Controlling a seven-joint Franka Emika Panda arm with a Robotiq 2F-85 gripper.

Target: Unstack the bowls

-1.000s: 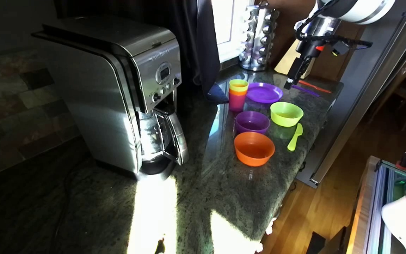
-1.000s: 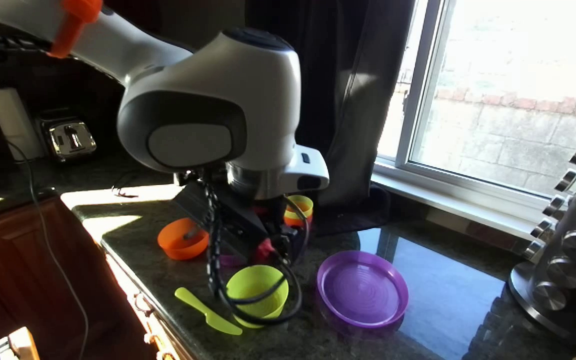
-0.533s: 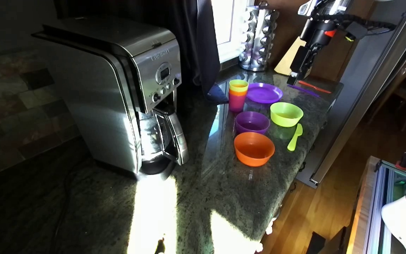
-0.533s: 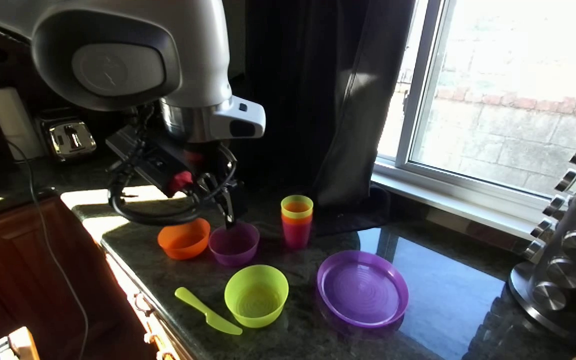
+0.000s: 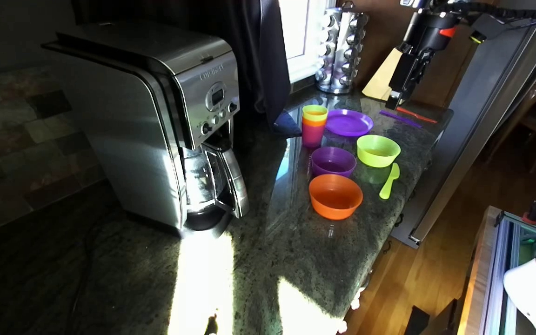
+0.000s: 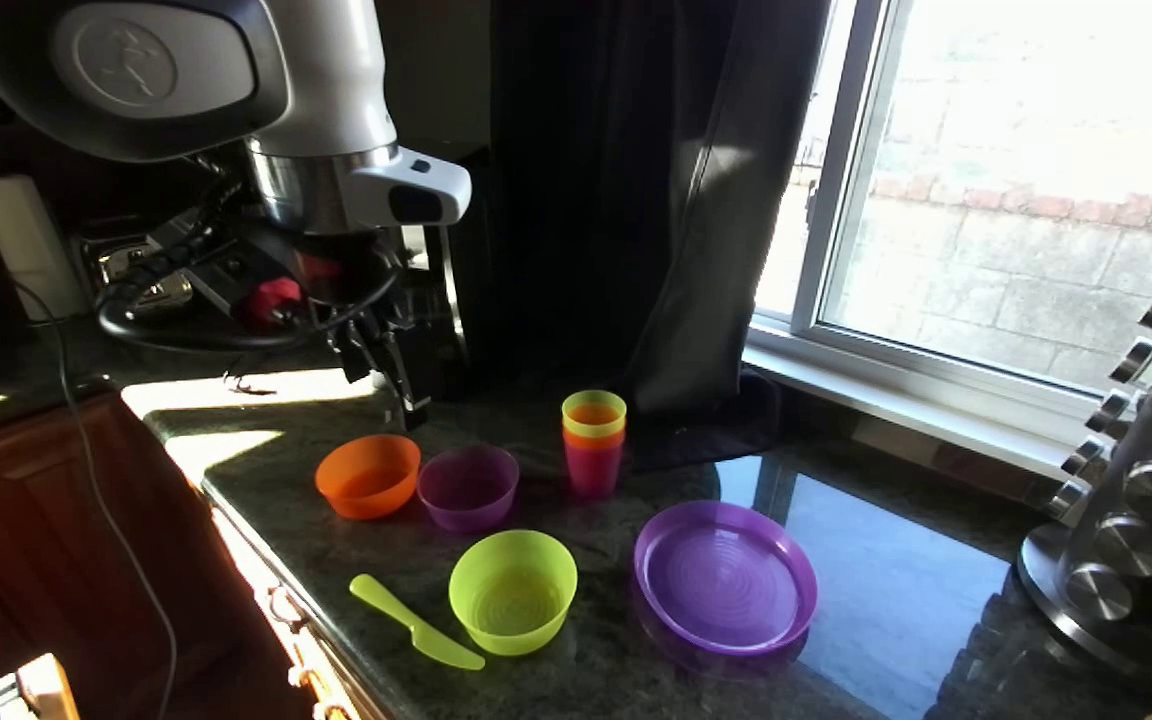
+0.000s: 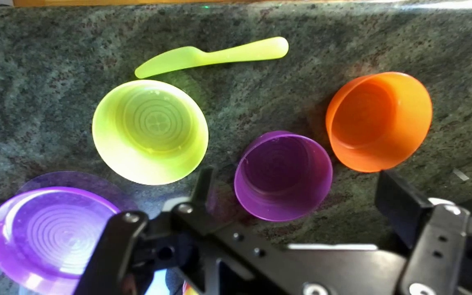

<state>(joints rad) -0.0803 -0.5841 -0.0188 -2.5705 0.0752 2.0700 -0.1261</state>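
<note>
The orange bowl, the purple bowl and the lime green bowl stand upright and separate on the dark counter. The purple bowl sits close beside the orange bowl. The green bowl stands a little apart from both. All three look empty inside. My gripper has its fingers wide apart with nothing between them. It hangs above the counter, clear of the bowls, in both exterior views.
A lime green knife lies near the counter's front edge by the green bowl. A wider purple dish and stacked cups stand nearby. A coffee maker, a spice rack and a knife block stand on the counter.
The arm and gripper have swung away from above the green bowl, moving left and up in one exterior view, right in another. The bowls, dish and knife have not moved.
</note>
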